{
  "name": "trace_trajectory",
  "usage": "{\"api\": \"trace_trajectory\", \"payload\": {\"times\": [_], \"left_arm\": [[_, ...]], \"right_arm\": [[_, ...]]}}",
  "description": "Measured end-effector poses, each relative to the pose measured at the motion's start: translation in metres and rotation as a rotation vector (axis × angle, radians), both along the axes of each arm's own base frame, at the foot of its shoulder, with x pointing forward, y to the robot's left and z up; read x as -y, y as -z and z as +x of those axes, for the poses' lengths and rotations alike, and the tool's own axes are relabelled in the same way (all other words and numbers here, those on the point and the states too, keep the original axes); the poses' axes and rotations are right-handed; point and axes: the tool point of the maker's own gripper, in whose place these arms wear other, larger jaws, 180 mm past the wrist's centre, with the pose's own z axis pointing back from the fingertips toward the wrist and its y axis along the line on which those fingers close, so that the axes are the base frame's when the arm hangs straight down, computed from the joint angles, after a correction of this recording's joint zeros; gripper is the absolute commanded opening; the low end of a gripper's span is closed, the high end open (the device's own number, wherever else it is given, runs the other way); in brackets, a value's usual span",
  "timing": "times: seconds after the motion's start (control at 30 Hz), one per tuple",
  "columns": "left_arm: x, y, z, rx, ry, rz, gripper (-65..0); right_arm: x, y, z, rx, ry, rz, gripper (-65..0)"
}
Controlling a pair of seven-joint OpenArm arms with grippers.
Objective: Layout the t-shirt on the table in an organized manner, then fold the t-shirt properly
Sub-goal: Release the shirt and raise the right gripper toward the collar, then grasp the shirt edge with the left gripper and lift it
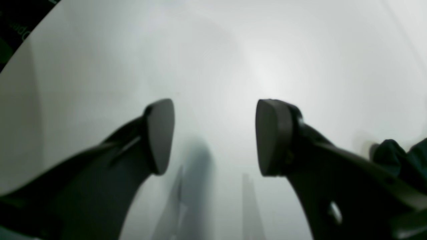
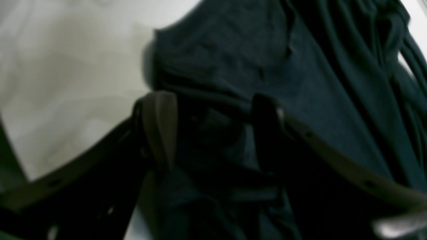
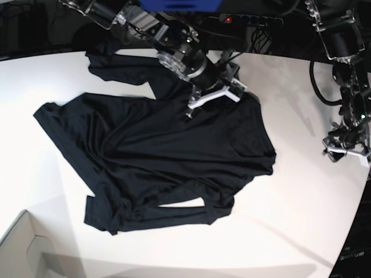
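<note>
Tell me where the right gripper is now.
In the base view the right gripper sits top centre, open over the t-shirt's upper edge.

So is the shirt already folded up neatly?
No, the t-shirt lies spread out and wrinkled on the table, with bunched folds along its lower edge.

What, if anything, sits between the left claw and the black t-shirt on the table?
Nothing visible does. The left claw hangs open over bare white table, and only open tabletop separates it from the t-shirt, whose edge shows at the lower right of the left wrist view. The cardboard box lies at the lower left corner of the base view.
</note>
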Motion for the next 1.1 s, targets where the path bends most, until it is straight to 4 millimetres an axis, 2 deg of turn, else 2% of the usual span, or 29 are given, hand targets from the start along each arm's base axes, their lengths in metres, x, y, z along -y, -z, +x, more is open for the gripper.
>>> {"api": "trace_trajectory", "payload": {"times": [0.1,0.23,0.43,0.53,0.6,0.7,0.87,1.0,1.1], "left_arm": [[0.003,0.004,-0.002,-0.004,0.005,0.001,-27.9],[0.030,0.019,0.001,-0.048,0.080,-0.006,-27.9],[0.045,0.024,0.003,-0.066,0.124,0.001,-27.9],[0.066,0.030,0.008,-0.063,0.155,-0.021,-27.8],[0.087,0.037,0.010,-0.065,0.182,-0.052,-27.7],[0.114,0.040,0.018,-0.063,0.223,-0.081,-27.7],[0.130,0.048,0.027,-0.073,0.255,-0.091,-27.7],[0.129,0.047,0.034,-0.078,0.252,-0.093,-27.6],[0.140,0.046,0.038,-0.070,0.259,-0.115,-27.7]], "right_arm": [[-0.004,-0.001,-0.004,0.001,-0.017,0.006,-29.1],[-0.008,0.010,0.002,-0.013,-0.014,-0.021,-29.1],[-0.009,0.014,0.005,-0.013,-0.015,-0.032,-29.4],[-0.009,0.014,0.007,-0.009,-0.015,-0.036,-30.0],[-0.009,0.012,0.011,-0.001,-0.014,-0.036,-34.4],[-0.007,0.012,0.012,0.003,-0.013,-0.038,-48.5],[-0.004,0.026,0.008,-0.024,-0.013,-0.066,-63.8],[-0.004,0.026,0.007,-0.025,-0.013,-0.065,-65.0],[-0.003,0.026,0.007,-0.025,-0.012,-0.066,-65.0]]}}
